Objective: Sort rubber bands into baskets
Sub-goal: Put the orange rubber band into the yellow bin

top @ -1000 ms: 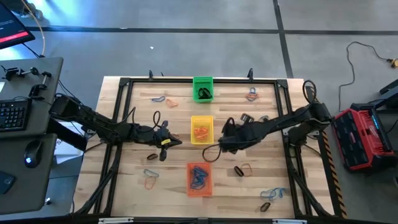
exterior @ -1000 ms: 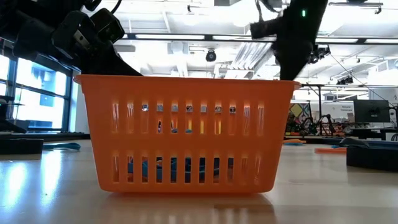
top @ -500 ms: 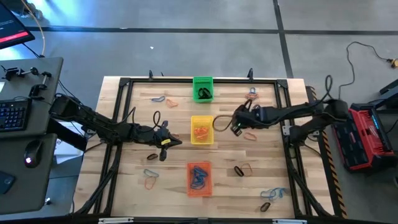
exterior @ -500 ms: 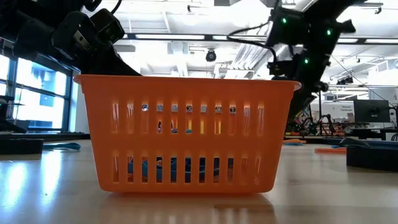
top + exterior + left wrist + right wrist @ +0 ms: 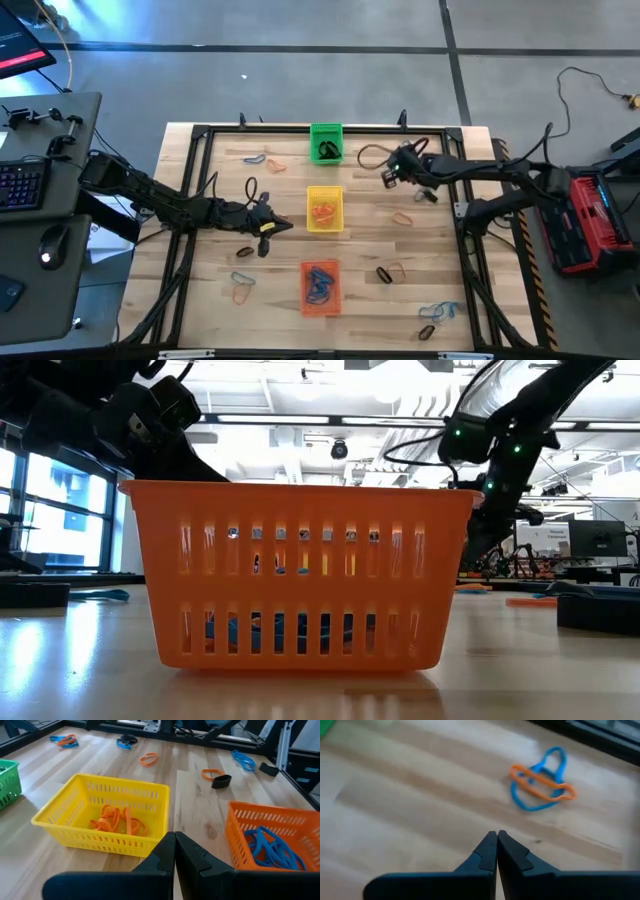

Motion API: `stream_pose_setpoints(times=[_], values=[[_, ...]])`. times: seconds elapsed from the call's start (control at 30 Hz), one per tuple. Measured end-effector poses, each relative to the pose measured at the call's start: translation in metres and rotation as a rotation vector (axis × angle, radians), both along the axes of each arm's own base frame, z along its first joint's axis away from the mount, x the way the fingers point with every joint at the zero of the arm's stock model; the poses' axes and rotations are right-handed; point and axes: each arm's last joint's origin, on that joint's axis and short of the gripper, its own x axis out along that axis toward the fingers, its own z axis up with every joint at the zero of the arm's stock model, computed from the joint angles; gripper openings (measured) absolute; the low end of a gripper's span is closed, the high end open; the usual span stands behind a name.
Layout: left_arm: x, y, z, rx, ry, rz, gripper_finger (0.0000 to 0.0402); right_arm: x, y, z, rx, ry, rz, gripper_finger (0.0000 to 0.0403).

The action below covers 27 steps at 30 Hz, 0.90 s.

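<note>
a: looking from the near edge outward: at six o'clock sits the orange basket (image 5: pixel 321 287) with blue bands in it, loose bands (image 5: pixel 441 314) lie at four and another pair (image 5: pixel 241 286) at seven, and a black-and-orange pair (image 5: pixel 391 271) rests just right of the orange basket.

b: and mid-table?

a: the yellow basket (image 5: pixel 324 209) at the centre holds orange bands (image 5: pixel 116 819). the left gripper (image 5: pixel 262 228) waits at nine o'clock of it, fingers (image 5: pixel 165 854) pressed together on nothing.

b: farther out?

a: the green basket (image 5: pixel 326 143) stands at twelve with a dark band inside. the right gripper (image 5: pixel 388 176) hangs at one o'clock, between the green basket and a blue-and-orange tangle (image 5: pixel 540 781) near the far rail.

b: its fingers?

a: closed tip to tip (the wrist view shows no gap), and nothing is pinched or touched; bare wood lies under them.

b: so what does the step want?

a: i'd judge it is lining up on that tangle. it should part the fingers well before descending, come straight down over one strand where the blue loop stands clear of the orange, and pinch low against the wood. grabbing where they cross would likely lift both colours, and they belong in different baskets. a slow lift would let the other band slip off.

b: other strays?

a: an orange band (image 5: pixel 402 217) at three, more (image 5: pixel 262 160) at eleven.
</note>
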Motion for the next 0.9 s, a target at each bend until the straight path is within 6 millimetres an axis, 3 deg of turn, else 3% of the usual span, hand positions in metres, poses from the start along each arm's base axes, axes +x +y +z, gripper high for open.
stream_pose_setpoints(times=[0.17, 0.43, 0.73, 0.9], values=[[0.000, 0.000, 0.000, 0.000, 0.000, 0.000, 0.0000, -0.008, -0.020, 0.001, 0.019, -0.034, -0.039, 0.0001], [0.000, 0.000, 0.000, 0.001, 0.000, 0.000, 0.0000, -0.015, -0.035, 0.002, 0.045, -0.056, -0.014, 0.0008], [0.000, 0.000, 0.000, 0.004, 0.000, 0.008, 0.0000, -0.023, -0.047, 0.001, 0.048, -0.067, -0.046, 0.0107], [0.000, 0.000, 0.000, 0.005, 0.000, 0.008, 0.0000, -0.017, -0.056, -0.009, 0.042, -0.065, -0.035, 0.0125]])
